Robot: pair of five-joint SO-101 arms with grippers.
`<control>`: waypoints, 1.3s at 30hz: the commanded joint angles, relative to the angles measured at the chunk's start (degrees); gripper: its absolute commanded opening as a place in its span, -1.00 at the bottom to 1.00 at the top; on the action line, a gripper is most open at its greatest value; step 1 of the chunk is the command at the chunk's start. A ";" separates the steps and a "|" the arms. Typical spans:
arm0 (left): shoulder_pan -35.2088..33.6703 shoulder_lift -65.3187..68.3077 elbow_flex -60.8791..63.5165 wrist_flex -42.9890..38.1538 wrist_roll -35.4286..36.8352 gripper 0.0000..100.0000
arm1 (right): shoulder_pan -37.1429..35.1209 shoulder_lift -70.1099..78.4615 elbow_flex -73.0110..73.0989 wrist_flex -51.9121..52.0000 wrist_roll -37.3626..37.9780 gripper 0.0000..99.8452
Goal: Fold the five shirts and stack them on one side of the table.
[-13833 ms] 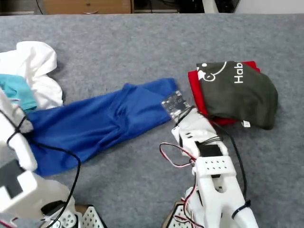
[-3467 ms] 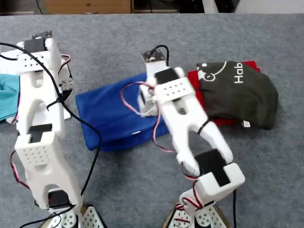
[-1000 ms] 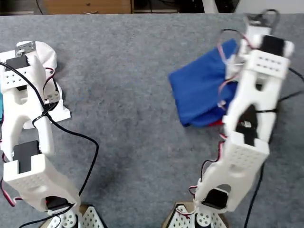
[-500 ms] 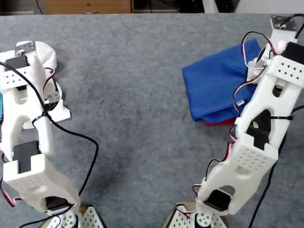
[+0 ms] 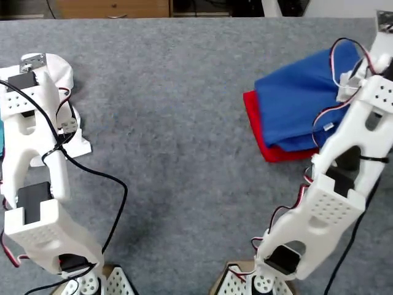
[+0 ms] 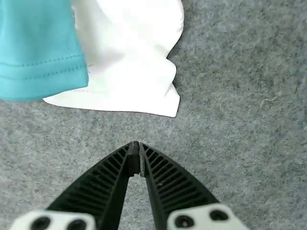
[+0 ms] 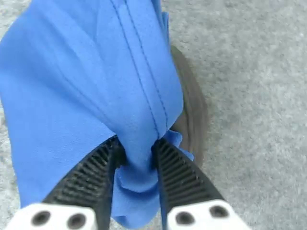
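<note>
A folded blue shirt (image 5: 301,104) lies over the red shirt (image 5: 265,140) at the table's right side. My right gripper (image 7: 136,153) is shut on a bunched fold of the blue shirt (image 7: 86,96), with a dark grey shirt (image 7: 192,110) showing beneath it. The right arm (image 5: 350,160) runs up the right edge. At the far left my left arm (image 5: 34,123) stands over a white shirt (image 5: 55,70). My left gripper (image 6: 135,160) is shut with nothing in it, just short of the white shirt (image 6: 129,62) and a teal shirt (image 6: 38,48).
Grey carpet-like table (image 5: 166,123) spreads between the two arms. Wooden furniture (image 5: 110,7) stands beyond the far edge. Loose cables (image 5: 98,178) trail from the left arm.
My right gripper has carried the blue shirt further right, over the stack, so the red shirt's edge now shows at its left. The left arm has also moved.
</note>
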 commanded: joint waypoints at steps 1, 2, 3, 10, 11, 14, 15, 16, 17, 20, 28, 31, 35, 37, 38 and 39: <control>-0.44 -3.21 -0.70 -0.09 -0.26 -0.96 | 2.15 -2.77 -2.77 -0.26 0.26 -1.00; -0.44 -3.21 -0.70 -0.09 -0.26 -0.96 | 2.33 -2.15 -2.77 -0.18 0.26 -1.00; -0.44 -3.21 -0.70 -0.09 -0.26 -0.96 | 2.33 -1.27 -2.77 -0.09 0.26 -1.00; -0.44 -3.21 -0.62 -0.09 -0.26 -0.96 | 2.07 3.30 -2.95 5.54 -1.85 -0.57; -0.44 -3.21 -0.62 -0.09 -0.26 -0.96 | 2.42 3.38 -2.95 5.54 -3.87 -0.48; -0.44 -3.21 -0.62 -0.09 -0.26 -0.96 | 2.95 3.30 -4.09 5.54 -6.33 -0.34; -0.44 -3.21 -0.62 -0.09 -0.26 -0.96 | 2.95 3.38 -4.97 5.54 -6.42 -0.34; -0.44 -3.21 -0.62 -0.09 -0.26 -0.96 | 2.95 3.38 -5.76 5.54 -6.51 -0.34; -0.44 -3.21 -0.53 -0.09 -0.26 -0.96 | 2.77 3.38 -6.55 5.54 -6.51 -0.34; -0.44 -3.21 -0.53 -0.09 -0.26 -0.96 | 1.98 3.38 -8.66 5.54 -6.24 -0.34; -2.64 -3.30 -2.20 -0.53 -0.62 -0.96 | -1.10 3.74 -5.41 4.66 -1.32 -0.95; -7.21 -2.68 -8.09 -0.44 -0.62 -0.96 | -2.24 3.38 -3.21 5.80 7.03 -0.97; -14.07 -2.51 -16.09 -3.43 -1.41 -0.84 | -2.15 3.30 -2.59 5.80 8.00 -1.00; -16.79 -1.71 -17.76 -7.47 -2.46 -0.73 | -2.15 3.30 -2.59 5.80 8.00 -1.00; -18.20 -0.48 -17.76 -10.46 -3.08 -0.70 | -2.24 3.30 -2.59 5.80 8.00 -1.00; -19.52 1.27 -17.85 -13.19 -4.13 -0.69 | -2.24 3.30 -2.59 5.80 8.00 -1.00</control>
